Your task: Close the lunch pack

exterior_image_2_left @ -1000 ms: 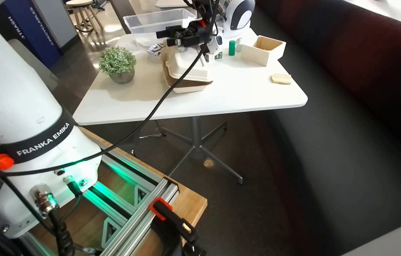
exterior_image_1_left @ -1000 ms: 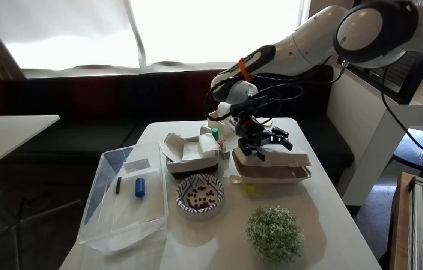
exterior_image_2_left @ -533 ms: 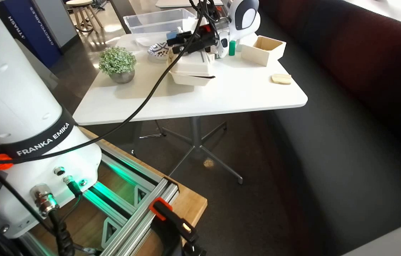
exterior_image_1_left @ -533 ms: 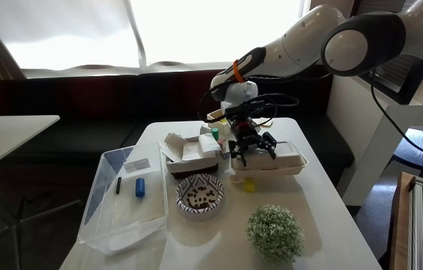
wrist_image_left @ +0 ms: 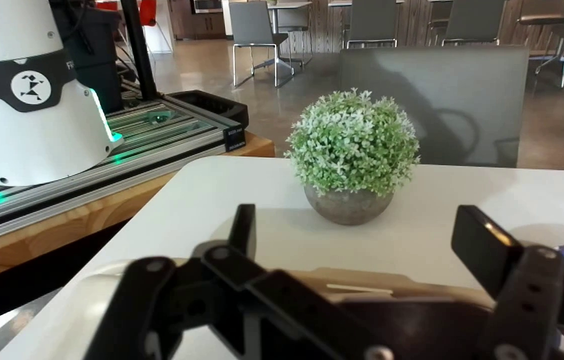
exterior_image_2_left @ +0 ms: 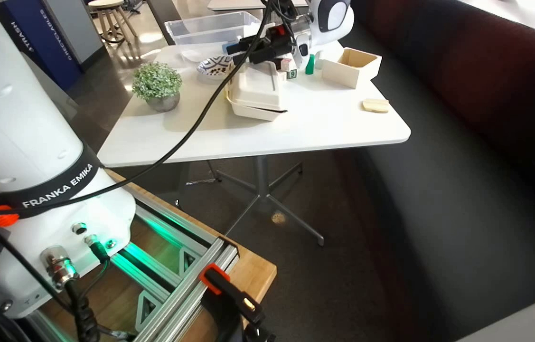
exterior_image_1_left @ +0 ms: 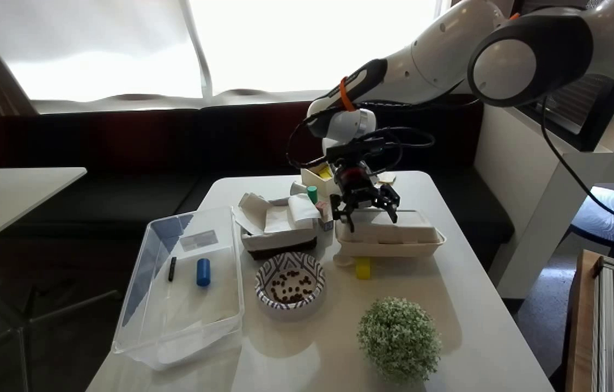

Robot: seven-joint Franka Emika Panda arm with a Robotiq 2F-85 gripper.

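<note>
The lunch pack (exterior_image_1_left: pixel 394 242) is a cream clamshell box on the table, seen in both exterior views. Its lid lies down over the base along the front side. In an exterior view a thin dark gap shows at a near corner of the lunch pack (exterior_image_2_left: pixel 255 95). My gripper (exterior_image_1_left: pixel 372 220) is open and empty, with its fingers spread just above the lid's left part. It also shows above the pack's far end in an exterior view (exterior_image_2_left: pixel 233 54). In the wrist view the gripper (wrist_image_left: pixel 362 225) has nothing between its fingertips; the pack's edge (wrist_image_left: pixel 357 277) shows below, partly hidden by the gripper.
A yellow block (exterior_image_1_left: pixel 363 268) stands close in front of the pack. A patterned bowl (exterior_image_1_left: pixel 287 306), a potted plant (exterior_image_1_left: pixel 399 340), a paper-lined box (exterior_image_1_left: pixel 279 239) and a clear bin (exterior_image_1_left: pixel 181 296) stand around it. A wooden box (exterior_image_2_left: pixel 341 75) stands toward the bench.
A second ago the lid stood raised with a wide gap. My open gripper moved down and the lid lowered onto the base; since half a second ago the gripper has risen slightly off it.
</note>
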